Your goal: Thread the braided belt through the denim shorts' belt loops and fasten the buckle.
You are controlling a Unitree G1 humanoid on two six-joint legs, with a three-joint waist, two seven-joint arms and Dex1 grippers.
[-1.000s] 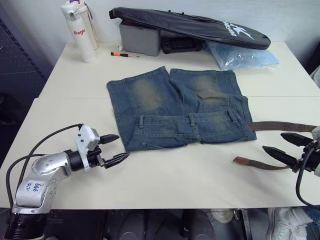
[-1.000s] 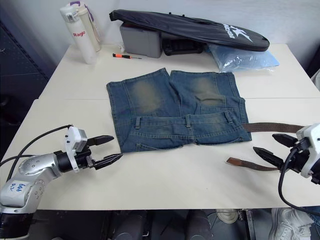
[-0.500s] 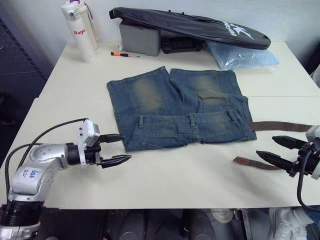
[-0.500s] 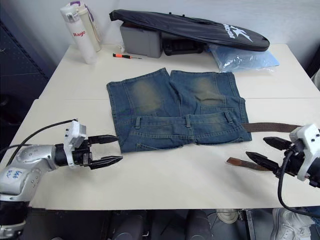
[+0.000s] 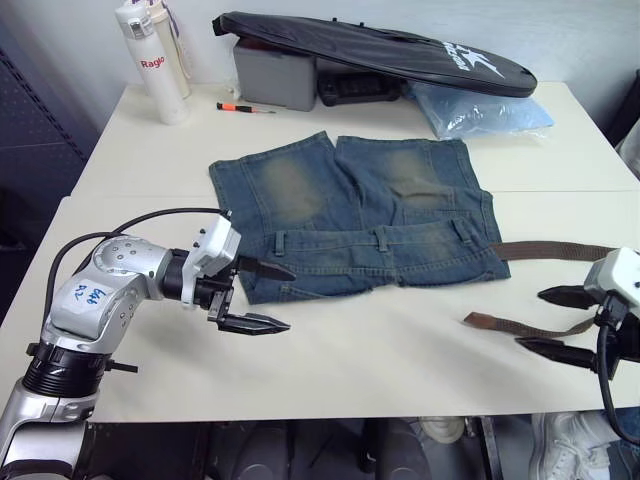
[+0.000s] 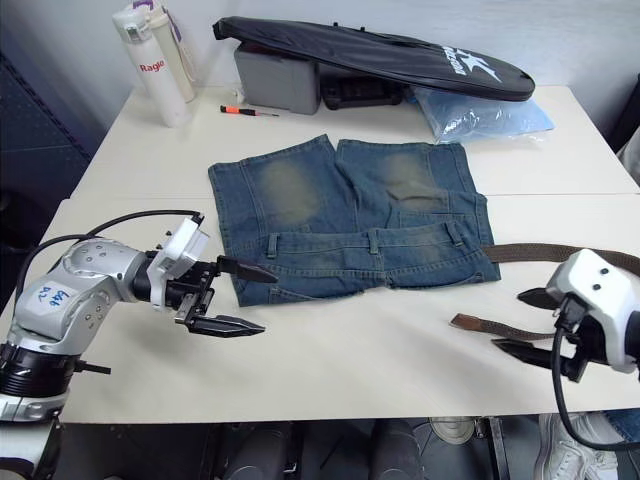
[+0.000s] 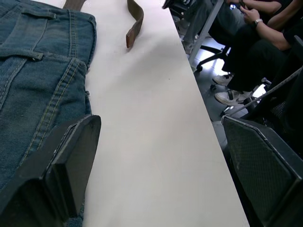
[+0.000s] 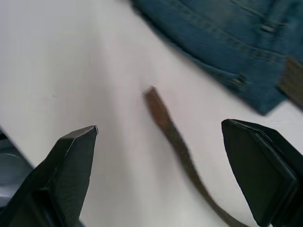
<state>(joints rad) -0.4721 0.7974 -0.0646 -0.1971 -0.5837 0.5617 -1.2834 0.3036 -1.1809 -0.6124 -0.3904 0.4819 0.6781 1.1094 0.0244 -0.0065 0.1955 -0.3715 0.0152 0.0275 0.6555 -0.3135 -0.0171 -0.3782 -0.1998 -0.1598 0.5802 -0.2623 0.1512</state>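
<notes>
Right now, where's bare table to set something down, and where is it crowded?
Free: the near strip of the table between the left pincer and the braided belt tip, below the denim shorts; also the patch between the white bottle and the shorts. Crowded: the far edge, with the black bag, grey box and screwdriver.

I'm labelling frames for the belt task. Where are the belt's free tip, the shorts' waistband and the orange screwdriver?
braided belt [image 5: 478,320]: left eye view, tan tip end.
denim shorts [image 5: 330,241]: left eye view, waistband.
orange screwdriver [image 6: 247,111]: right eye view, shaft.
</notes>
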